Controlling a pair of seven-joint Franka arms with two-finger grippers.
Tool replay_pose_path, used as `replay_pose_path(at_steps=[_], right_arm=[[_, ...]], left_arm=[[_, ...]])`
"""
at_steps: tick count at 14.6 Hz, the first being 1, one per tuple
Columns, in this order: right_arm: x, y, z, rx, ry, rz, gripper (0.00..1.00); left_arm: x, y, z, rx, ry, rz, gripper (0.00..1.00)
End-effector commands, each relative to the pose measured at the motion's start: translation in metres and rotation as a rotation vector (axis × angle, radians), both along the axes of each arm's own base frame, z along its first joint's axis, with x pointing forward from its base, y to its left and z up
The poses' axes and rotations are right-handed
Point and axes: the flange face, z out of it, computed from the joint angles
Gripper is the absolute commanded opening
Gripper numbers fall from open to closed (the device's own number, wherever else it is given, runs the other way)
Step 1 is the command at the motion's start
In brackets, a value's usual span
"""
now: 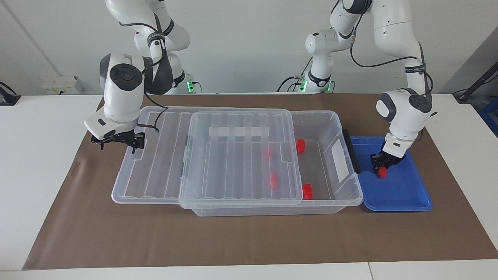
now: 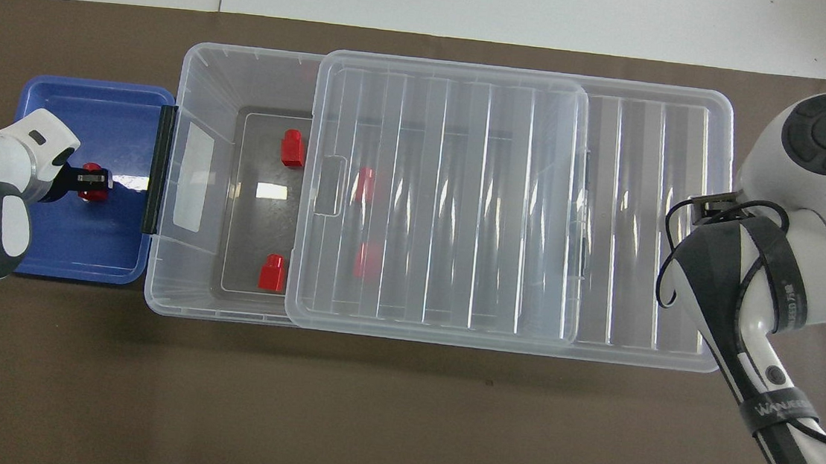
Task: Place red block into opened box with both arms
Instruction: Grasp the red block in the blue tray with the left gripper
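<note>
1. Box (image 1: 330, 128): large clear plastic bin at mid-table on the brown mat (image 1: 233, 241), long side running between the two arms' ends, black clip (image 1: 351, 151) on the end wall toward the left arm.
2. Lid (image 1: 241, 155): ribbed, see-through, lying on the box but slid toward the right arm's end so it overhangs that end wall; the part of the box toward the left arm's end stands uncovered.
3. Red blocks in the box: two in the uncovered part, one (image 1: 300, 145) nearer the robots, one (image 1: 307, 191) farther from them; two more (image 1: 273, 179) show dimly through the lid.
4. Blue tray (image 1: 404, 194): shallow, touching the box's clip end, at the left arm's end of the mat.
5. Red block (image 1: 383, 172): in the blue tray, in its half nearer the robots, between the left gripper's fingers.
6. Left gripper (image 1: 383, 165): lowered into the tray, fingers closed on the red block.
7. Right gripper (image 1: 118, 140): jaws apart, at the middle of the lid's overhanging end; whether it touches the lid cannot be told.
</note>
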Motion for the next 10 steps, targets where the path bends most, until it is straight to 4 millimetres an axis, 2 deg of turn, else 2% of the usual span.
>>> replay_pose_path(at_steps=[1, 2, 6, 8, 10], right_arm=[[-0.005, -0.006, 0.008, -0.029, 0.017, 0.018, 1.0], [-0.005, -0.006, 0.008, -0.041, 0.019, 0.022, 1.0], [-0.006, -0.004, 0.009, -0.08, 0.027, 0.038, 1.0], [-0.007, -0.005, 0.01, -0.089, 0.03, 0.038, 1.0], [-0.008, -0.006, 0.014, -0.113, 0.031, 0.043, 1.0]], left_arm=[[0.006, 0.001, 0.015, 0.003, 0.009, -0.008, 0.0], [0.013, 0.001, 0.029, 0.0, 0.031, -0.006, 0.0], [0.039, -0.007, 0.124, -0.015, 0.144, 0.041, 0.0], [0.043, -0.021, 0.169, -0.035, 0.179, 0.066, 0.0], [0.042, -0.034, 0.215, -0.134, 0.204, 0.18, 0.0]])
